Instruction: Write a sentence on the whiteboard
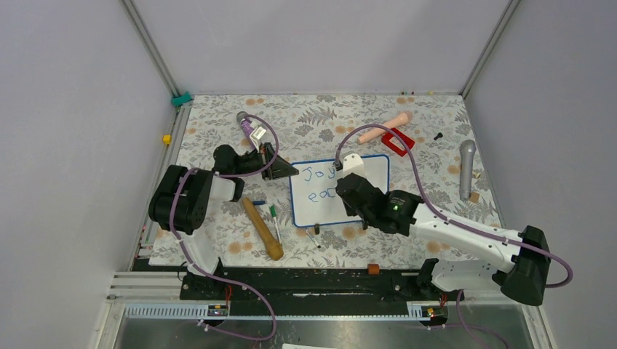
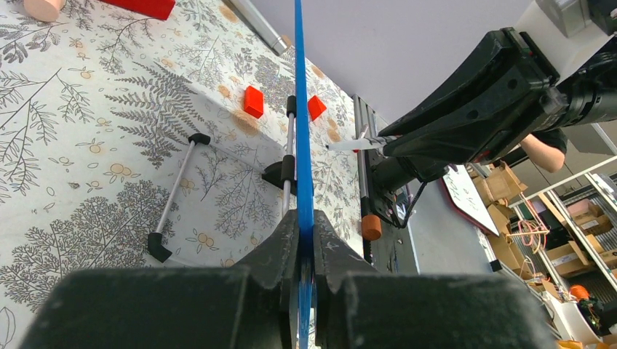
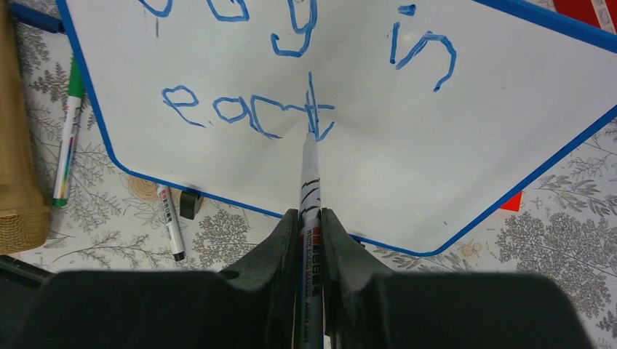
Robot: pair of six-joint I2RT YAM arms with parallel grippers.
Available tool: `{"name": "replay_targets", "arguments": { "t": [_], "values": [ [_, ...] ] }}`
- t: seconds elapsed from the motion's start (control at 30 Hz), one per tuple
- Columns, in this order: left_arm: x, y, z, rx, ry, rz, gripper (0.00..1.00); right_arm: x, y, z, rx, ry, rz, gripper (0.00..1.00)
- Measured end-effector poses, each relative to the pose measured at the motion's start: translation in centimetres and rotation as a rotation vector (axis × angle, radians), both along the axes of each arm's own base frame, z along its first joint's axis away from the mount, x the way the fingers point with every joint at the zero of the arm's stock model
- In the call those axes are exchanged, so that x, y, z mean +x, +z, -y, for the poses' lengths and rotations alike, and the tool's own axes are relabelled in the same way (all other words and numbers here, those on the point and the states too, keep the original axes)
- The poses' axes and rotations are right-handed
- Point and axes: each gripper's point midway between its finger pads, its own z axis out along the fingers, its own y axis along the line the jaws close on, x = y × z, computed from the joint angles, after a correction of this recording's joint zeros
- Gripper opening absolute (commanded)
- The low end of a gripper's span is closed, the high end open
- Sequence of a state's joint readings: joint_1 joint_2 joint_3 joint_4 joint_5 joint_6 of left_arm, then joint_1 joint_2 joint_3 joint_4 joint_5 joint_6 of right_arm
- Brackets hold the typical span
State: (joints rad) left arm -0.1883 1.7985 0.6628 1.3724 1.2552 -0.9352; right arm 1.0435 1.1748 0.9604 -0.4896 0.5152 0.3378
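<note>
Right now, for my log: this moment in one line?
left gripper: shut on blue-framed glossy white whiteboard | right gripper: shut on white marker, tip on board | blue handwritten sentence: two lines

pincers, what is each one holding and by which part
Left pincer clamps the whiteboard by its blue frame edge. Right pincer grips a marker by its barrel, tip on the board.

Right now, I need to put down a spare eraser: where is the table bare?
Bare cloth runs along the far edge behind the whiteboard, between the purple tool and the pink handle. Crowded: left of the board by the wooden stick and green pen.
</note>
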Motion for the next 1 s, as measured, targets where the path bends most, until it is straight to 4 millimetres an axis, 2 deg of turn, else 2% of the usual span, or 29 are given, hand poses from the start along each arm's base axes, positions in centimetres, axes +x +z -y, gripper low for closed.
{"name": "replay_targets", "arguments": {
  "t": [0.23, 0.57, 1.0],
  "values": [
    [0.0, 0.1, 0.0, -0.002, -0.001, 0.003, 0.0, 0.6, -1.2, 0.2, -0.072, -0.017, 0.006, 0.0],
    [0.0, 0.1, 0.0, -0.002, -0.001, 0.004, 0.0, 1.6, -0.4, -0.4, -0.105, -0.01, 0.037, 0.0],
    [0.0, 0.1, 0.0, -0.003, 0.001, 0.004, 0.0, 2.1, -1.1, -0.7, -0.16, -0.002, 0.036, 0.0]
  ]
}}
